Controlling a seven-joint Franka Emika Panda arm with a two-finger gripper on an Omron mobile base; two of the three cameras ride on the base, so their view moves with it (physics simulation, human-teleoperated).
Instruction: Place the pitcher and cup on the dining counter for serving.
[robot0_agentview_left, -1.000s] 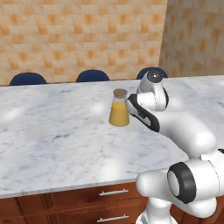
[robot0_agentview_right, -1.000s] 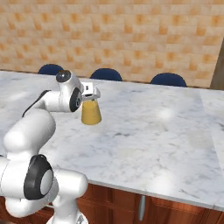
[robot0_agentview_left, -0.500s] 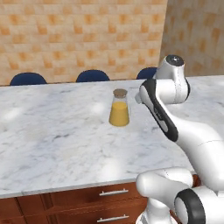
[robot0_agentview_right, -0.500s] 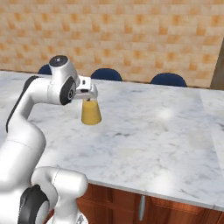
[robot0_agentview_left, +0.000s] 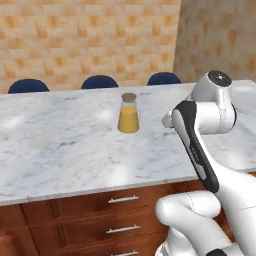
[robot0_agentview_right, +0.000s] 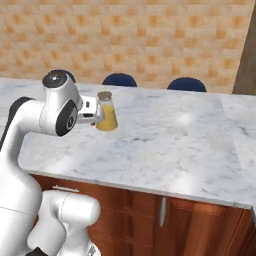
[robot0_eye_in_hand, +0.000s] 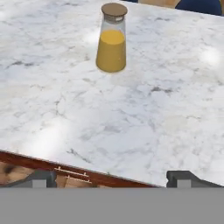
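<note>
Marble dining counter (robot0_eye_in_hand: 131, 122) lies bare around 1 upright pitcher (robot0_eye_in_hand: 112, 38); jaws wide, empty.

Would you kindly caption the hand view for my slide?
Lidded pitcher of orange liquid standing upright on the dining counter.

The white arm (robot0_agentview_left: 200, 145) rises bent at the elbow, wrist high; its gripper (robot0_eye_in_hand: 113, 179) points toward twelve o'clock, jaws spread wide, holding nothing.
</note>
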